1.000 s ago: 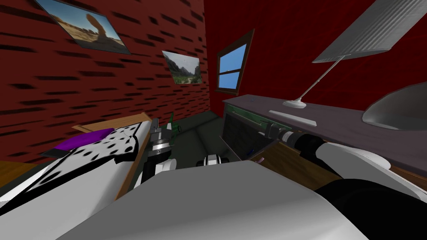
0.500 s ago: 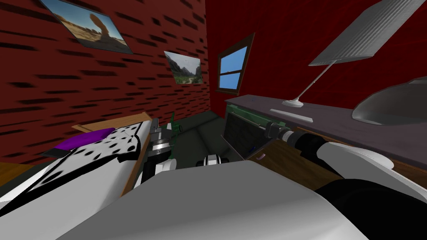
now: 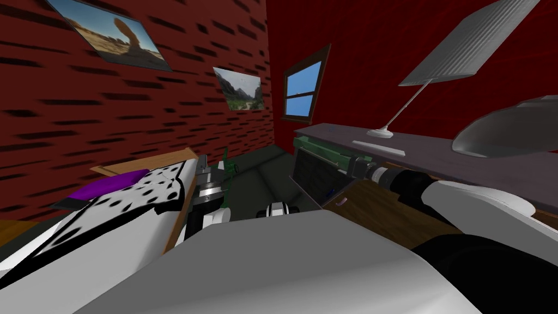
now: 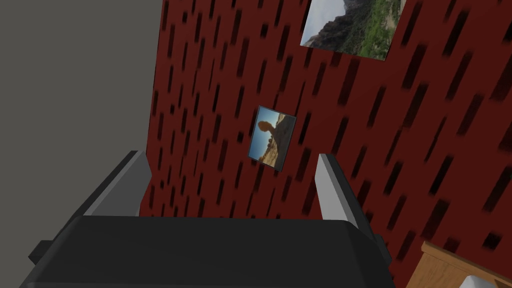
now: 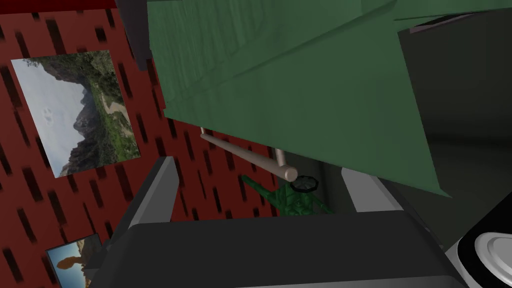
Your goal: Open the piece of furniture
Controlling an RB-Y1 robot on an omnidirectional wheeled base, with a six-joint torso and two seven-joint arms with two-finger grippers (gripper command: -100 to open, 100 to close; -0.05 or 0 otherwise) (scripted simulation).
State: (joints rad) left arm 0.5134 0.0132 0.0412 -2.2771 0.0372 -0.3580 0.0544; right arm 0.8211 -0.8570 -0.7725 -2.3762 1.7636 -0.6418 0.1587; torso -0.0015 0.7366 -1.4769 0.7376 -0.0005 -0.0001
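Furniture: green front just under the surface, right of centre in the head view; pale rod handle stands off it on short posts. Dark panel sits below the green.
Right gripper: at the handle, fingers spread, rod's end between them, neither finger pinching it. Nothing held.
Left gripper: fingers wide apart, empty, low beside the bed.
Edges: brown front meets the dark panel on the arm's side.
Room: strip of dark floor between bed and furniture; green figure stands there, near the left gripper.
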